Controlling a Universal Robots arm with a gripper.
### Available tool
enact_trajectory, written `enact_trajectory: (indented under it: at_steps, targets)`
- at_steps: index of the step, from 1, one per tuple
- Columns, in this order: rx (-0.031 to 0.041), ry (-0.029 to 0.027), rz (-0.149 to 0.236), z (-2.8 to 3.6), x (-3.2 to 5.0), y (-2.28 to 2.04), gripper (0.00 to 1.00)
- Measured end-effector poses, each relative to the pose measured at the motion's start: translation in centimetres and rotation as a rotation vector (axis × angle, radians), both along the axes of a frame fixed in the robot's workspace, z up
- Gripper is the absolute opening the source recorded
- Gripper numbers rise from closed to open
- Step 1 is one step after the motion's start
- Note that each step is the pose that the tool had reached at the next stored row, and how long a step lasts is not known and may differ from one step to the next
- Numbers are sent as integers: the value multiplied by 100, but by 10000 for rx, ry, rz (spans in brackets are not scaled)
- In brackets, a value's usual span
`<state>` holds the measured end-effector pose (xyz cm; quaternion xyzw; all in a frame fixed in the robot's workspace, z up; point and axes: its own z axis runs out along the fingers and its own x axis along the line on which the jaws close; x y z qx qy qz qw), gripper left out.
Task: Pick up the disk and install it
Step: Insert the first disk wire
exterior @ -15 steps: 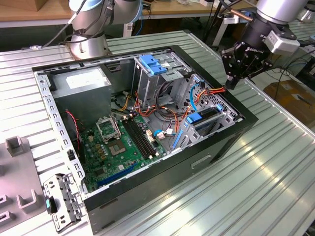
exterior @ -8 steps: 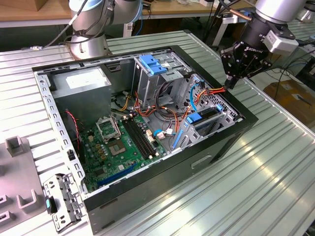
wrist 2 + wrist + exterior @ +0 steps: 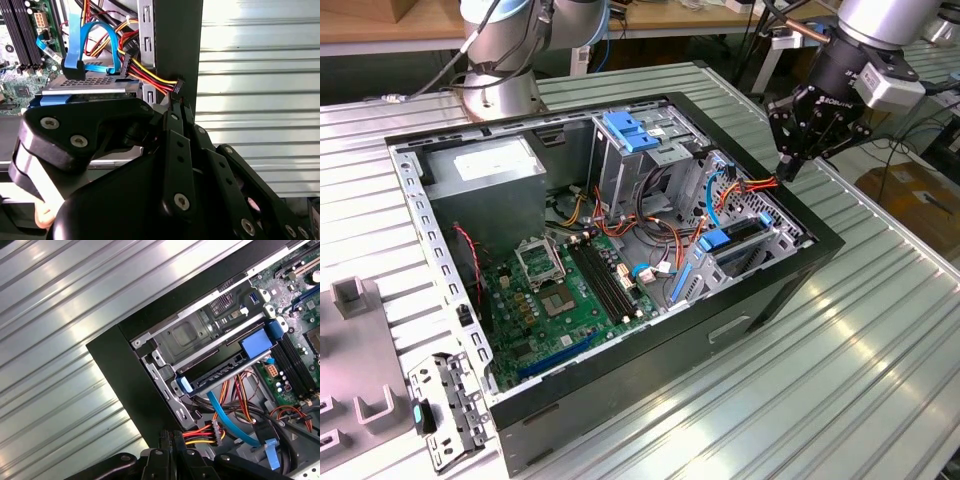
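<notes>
- Your gripper [image 3: 786,168] hangs over the edge of the open computer case [image 3: 825,243] on the exterior view's right, its fingers [image 3: 176,107] drawn together to a narrow point with nothing between them. In both wrist views the tips sit right at the small black connector [image 3: 179,86] that ends the red, yellow and black power cable bundle [image 3: 199,435].
- Whether the tips touch that connector or hover just off it, you cannot tell from here.
- Just past the tips, the disk [image 3: 227,365] lies in the metal drive cage [image 3: 760,245] beside the case wall, its blue carrier tabs [image 3: 257,343] showing at the end and edge. It looks seated or nearly so; whether it is fully latched cannot be judged.
- A flat blue data cable [image 3: 95,45] loops over the cage near the power bundle, close to your fingers.
- Risk: moving the tips sideways here could snag the power wires or the blue cable and tug a plug.
- Risk: the case rim sits just beside the fingers, so a small drift toward it could knock the linkage against sheet metal.
- Farther in, the motherboard [image 3: 575,290] lies on the case floor, with the blue latch plate [image 3: 630,132] and the grey power supply [image 3: 485,170] well away from your gripper.
</notes>
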<state>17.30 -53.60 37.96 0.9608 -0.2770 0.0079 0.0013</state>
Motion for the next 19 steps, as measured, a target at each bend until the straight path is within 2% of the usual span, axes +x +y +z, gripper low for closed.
enact_trajectory:
  at_steps: [3,4,7,10,13,19]
  targets:
    - [-3,-8,-2,-19,-1,36,18]
    - [-3,-9,-4,-25,0,51,25]
    - [-6,-9,-6,-48,1,97,25]
    - [-36,-30,-7,-75,5,89,25]
    - [-162,-61,-7,-86,5,69,25]
    - [-174,-130,-7,-148,5,66,25]
